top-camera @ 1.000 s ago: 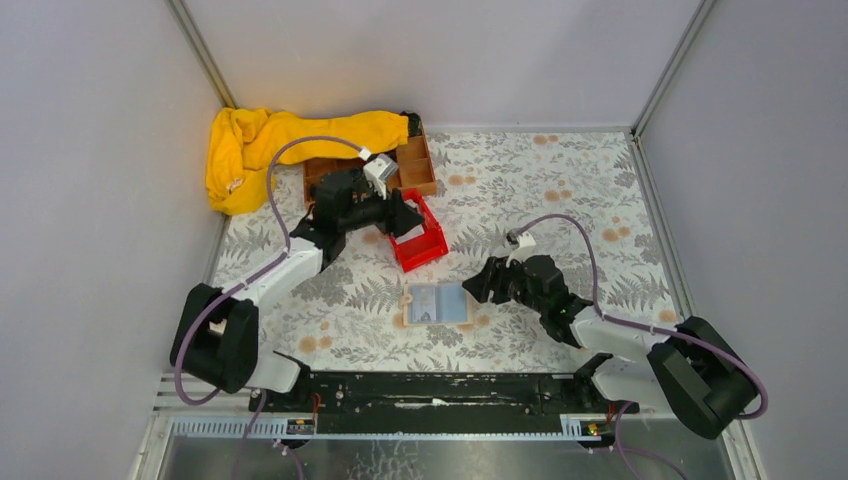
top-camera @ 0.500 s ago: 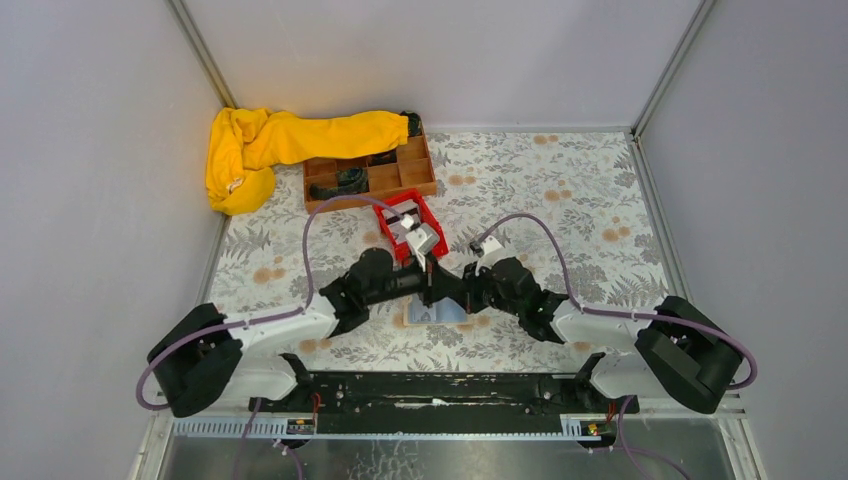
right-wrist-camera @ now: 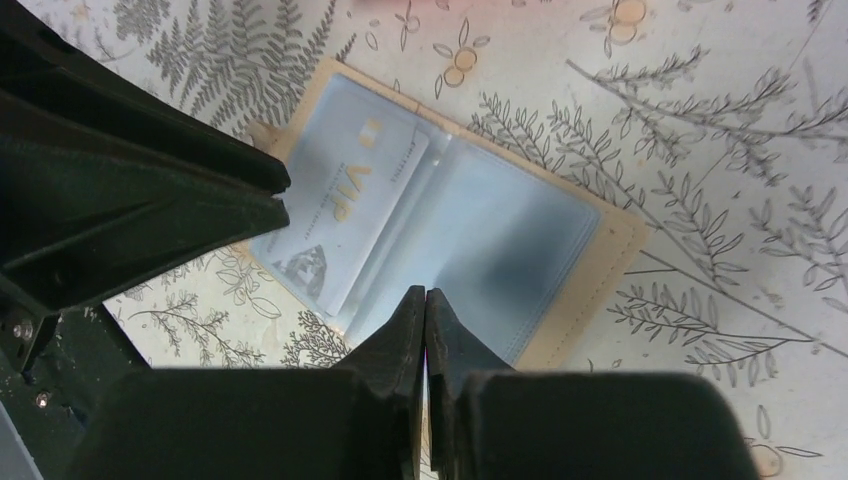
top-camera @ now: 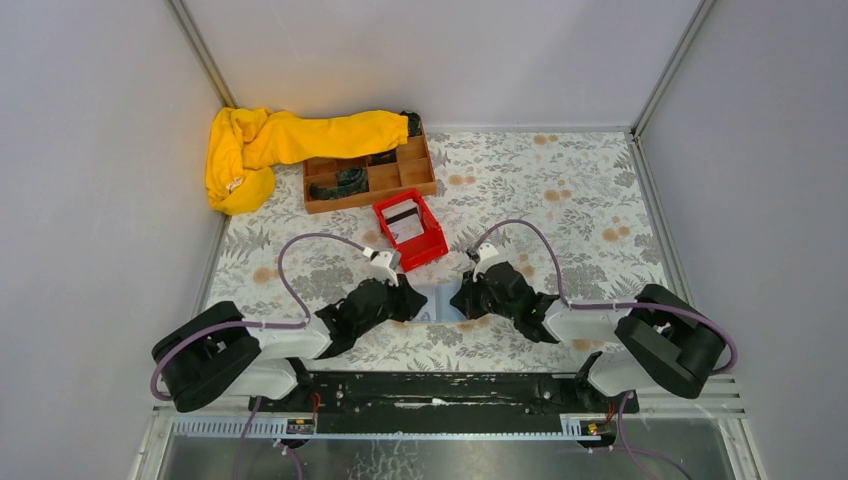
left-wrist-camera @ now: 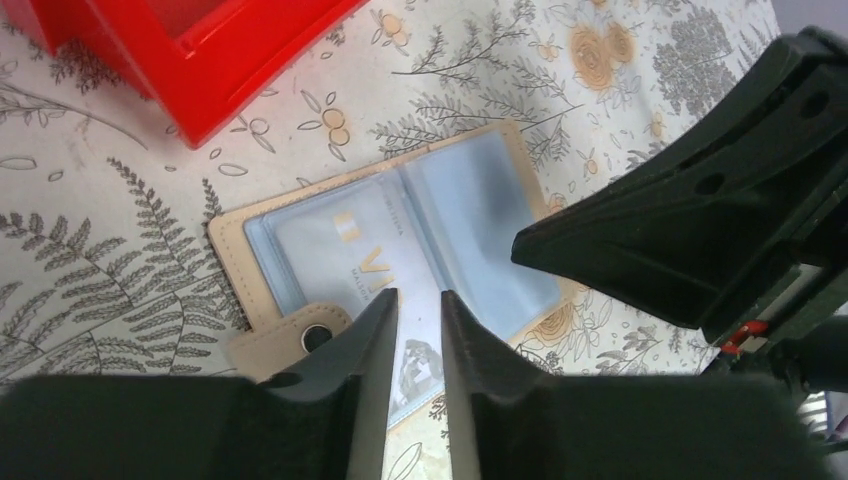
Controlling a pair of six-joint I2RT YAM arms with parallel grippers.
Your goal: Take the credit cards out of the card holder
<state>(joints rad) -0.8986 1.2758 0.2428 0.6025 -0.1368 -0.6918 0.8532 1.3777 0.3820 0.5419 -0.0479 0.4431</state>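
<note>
The card holder (top-camera: 437,302) lies open and flat on the flowered cloth, its tan rim and snap tab (left-wrist-camera: 300,340) showing around clear blue sleeves. One whitish credit card (left-wrist-camera: 335,245) with gold "VIP" letters sits in the left sleeve (right-wrist-camera: 345,210). The right sleeve (right-wrist-camera: 510,250) looks empty. My left gripper (left-wrist-camera: 418,297) hovers over the card's near end, jaws a narrow gap apart with nothing between them. From the other side my right gripper (right-wrist-camera: 427,291) is shut, its tips over the holder's right sleeve. In the top view the two grippers (top-camera: 415,303) (top-camera: 458,300) flank the holder.
A red bin (top-camera: 432,238) stands just behind the holder, with something pale and flat inside. Further back are a brown wooden compartment tray (top-camera: 415,185) and a yellow cloth (top-camera: 280,140). Grey walls close in the left, right and back.
A second ago my left gripper was over the red bin; it came down to the holder and has since drawn back a little. My right gripper moved in onto the holder and shut.
</note>
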